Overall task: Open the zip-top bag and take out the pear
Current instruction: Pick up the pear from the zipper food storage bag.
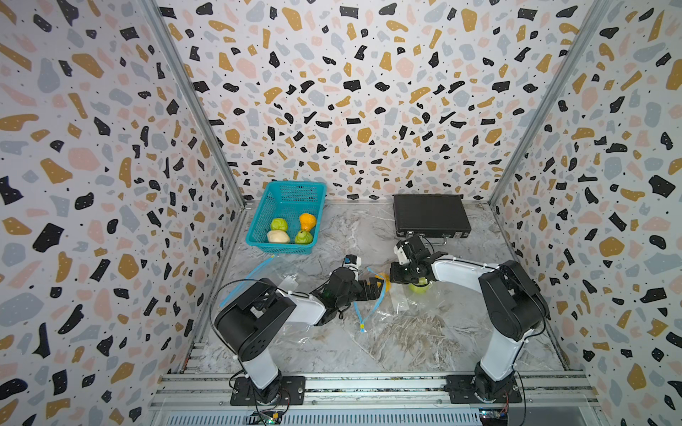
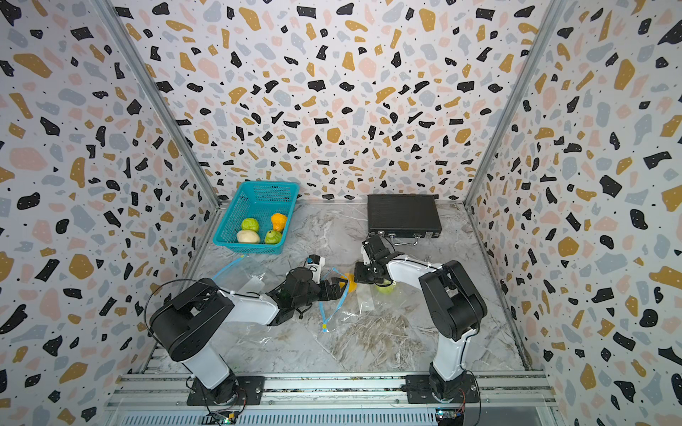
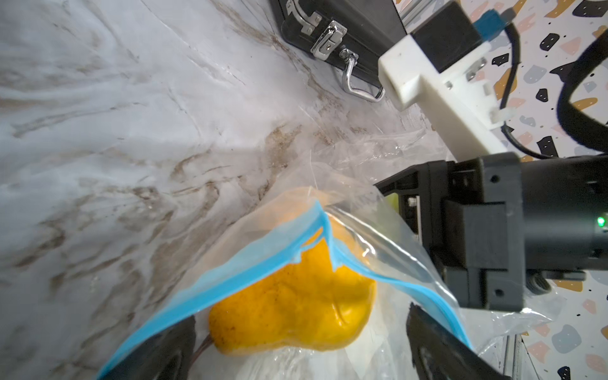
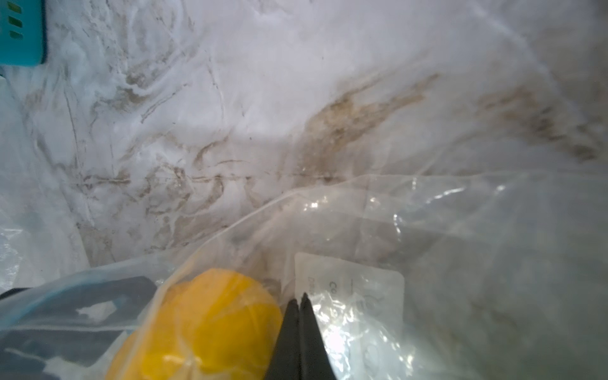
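Step in hand: retrieval. The zip-top bag [image 3: 371, 227] is already open, blue zip parted. Pear [image 3: 296, 302], yellow, lies just inside the mouth, mid-bench.

Left pincer [image 3: 299, 317] is spread wide and straddles the pear; contact unclear. Right pincer [image 4: 297, 301] is closed at the film — whether it pinches film, cannot tell.

Next: close left on the pear, draw out leftward.

Only the left wrist view shows the straddle — in both top views the pear is mostly hidden. A top view adds a green fruit [image 1: 419, 288] beside the right pincer.
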Controlling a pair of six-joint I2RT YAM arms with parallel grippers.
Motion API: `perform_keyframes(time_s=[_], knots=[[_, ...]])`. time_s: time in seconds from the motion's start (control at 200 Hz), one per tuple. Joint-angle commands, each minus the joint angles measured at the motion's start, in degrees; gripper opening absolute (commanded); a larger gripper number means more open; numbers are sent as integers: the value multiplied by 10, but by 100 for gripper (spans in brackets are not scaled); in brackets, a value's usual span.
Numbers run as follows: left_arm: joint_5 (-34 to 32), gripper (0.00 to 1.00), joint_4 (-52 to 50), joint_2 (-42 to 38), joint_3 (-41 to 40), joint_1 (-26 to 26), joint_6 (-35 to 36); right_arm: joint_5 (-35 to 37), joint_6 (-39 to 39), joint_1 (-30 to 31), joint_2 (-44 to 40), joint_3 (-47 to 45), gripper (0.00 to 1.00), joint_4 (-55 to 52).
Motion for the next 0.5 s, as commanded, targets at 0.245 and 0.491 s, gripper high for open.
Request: perform_keyframes(time_s=[0.245,0.491], knots=[[33,99,29,35,9,15,5,-126,9,0,37,-40,0,100],[77,77,-14,48,21,26,10,-129,-5,0,33,-38,0,87]])
